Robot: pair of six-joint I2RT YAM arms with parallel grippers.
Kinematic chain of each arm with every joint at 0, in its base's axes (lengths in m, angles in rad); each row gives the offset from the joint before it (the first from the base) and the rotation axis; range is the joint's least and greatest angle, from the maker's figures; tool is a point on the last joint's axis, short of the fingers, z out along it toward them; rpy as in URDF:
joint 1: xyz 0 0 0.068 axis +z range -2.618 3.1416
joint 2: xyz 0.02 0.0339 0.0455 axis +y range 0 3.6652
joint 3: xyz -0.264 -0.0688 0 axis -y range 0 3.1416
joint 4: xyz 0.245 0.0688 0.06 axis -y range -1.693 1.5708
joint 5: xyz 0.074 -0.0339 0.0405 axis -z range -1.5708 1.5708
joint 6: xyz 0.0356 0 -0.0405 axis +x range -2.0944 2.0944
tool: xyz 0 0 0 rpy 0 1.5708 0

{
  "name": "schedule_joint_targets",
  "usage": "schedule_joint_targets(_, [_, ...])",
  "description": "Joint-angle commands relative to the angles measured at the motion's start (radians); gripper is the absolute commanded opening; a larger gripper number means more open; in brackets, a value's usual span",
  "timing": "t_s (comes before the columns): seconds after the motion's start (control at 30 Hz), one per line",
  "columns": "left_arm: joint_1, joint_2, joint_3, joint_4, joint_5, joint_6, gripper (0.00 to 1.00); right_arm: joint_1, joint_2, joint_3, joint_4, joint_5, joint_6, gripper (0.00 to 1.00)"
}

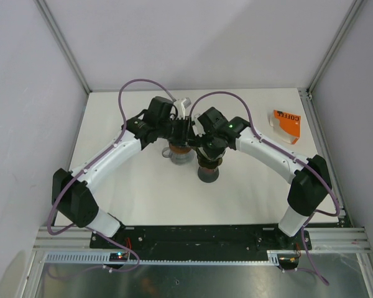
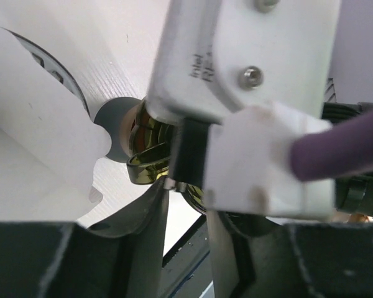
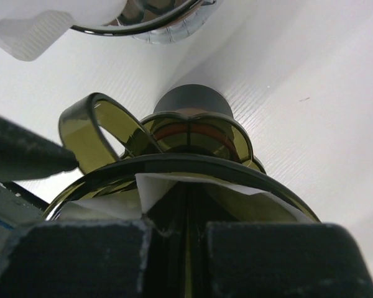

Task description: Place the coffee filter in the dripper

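From above, both arms are bending inward and meeting at centre frame, and the right gripper (image 1: 202, 148) is pointing down into the dripper (image 1: 208, 169). In the left wrist view, the left gripper (image 2: 188, 203) is hanging released, fingers apart. In the right wrist view, the claw is clenching the coffee filter (image 3: 150, 186), which is sitting inside the dripper's rim.

Dripper (image 3: 193, 139) is smoky olive plastic, see-through and glossy, with highlights running along its rim. The coffee filter (image 3: 158, 186) inside is thin white paper, matt. Right gripper (image 3: 188, 248) pads (image 3: 81, 261) look matt black and grainy. Table (image 3: 311, 68) is white, matt, finely ribbed. Left wrist view: camera housing (image 2: 248, 37) in smooth white plastic, 2 shiny metal screws (image 2: 252, 76), smooth purple cable (image 2: 339, 149).
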Motion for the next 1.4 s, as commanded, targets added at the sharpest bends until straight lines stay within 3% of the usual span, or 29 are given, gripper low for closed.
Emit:
schedule_joint_targets(0.0, [0.035, -0.023, 0.011, 0.033, 0.026, -0.01, 0.38, 0.023, -0.013, 0.011, 0.025, -0.054, -0.004, 0.0])
schedule_joint_targets(0.23, [0.077, -0.031, -0.009, 0.034, 0.035, -0.016, 0.42, 0.025, -0.015, 0.012, 0.025, -0.05, -0.006, 0.0])
schedule_joint_targets(1.37, [0.052, -0.037, -0.023, 0.04, 0.065, 0.003, 0.41, 0.029, -0.116, 0.107, 0.043, 0.037, -0.036, 0.0])
